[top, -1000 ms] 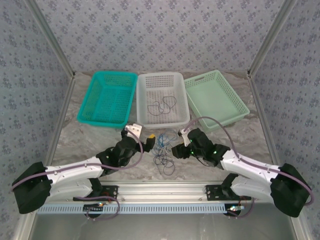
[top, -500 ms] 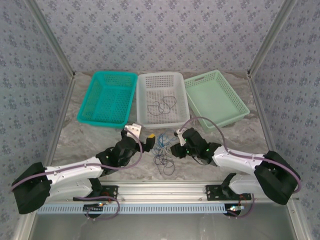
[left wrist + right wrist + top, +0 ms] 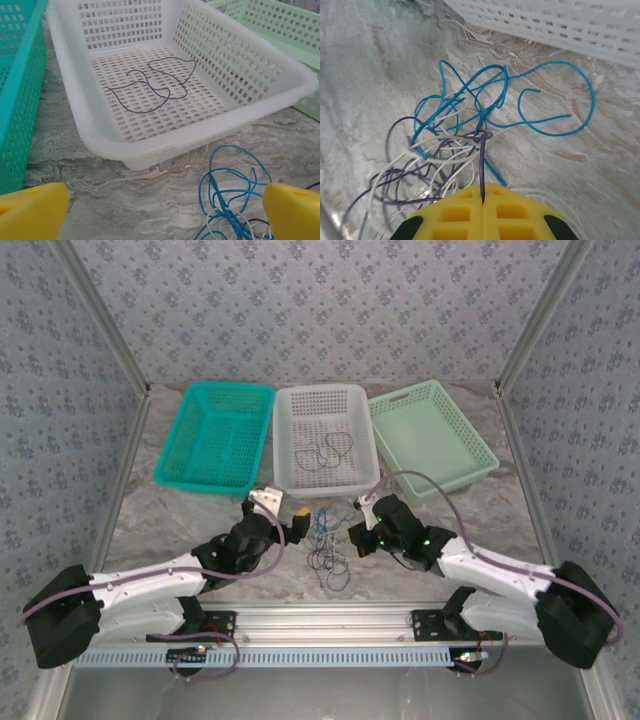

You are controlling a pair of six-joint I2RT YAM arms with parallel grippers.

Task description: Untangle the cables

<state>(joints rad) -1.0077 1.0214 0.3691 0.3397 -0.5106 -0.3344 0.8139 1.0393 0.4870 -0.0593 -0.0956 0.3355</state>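
One purple wire [image 3: 483, 165] is pinched by the right gripper [image 3: 483, 199], jaws pressed together.
It's seen running straight up-frame into the tangle [image 3: 445, 142]; left gripper [image 3: 161, 212] spread wide.

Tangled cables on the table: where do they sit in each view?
Top external: tangled cables at centre, slightly low.
Left wrist: bottom right.
Right wrist: centre, purple strand pinched by the right fingers.
Shared landmark: white basket, just behind them.
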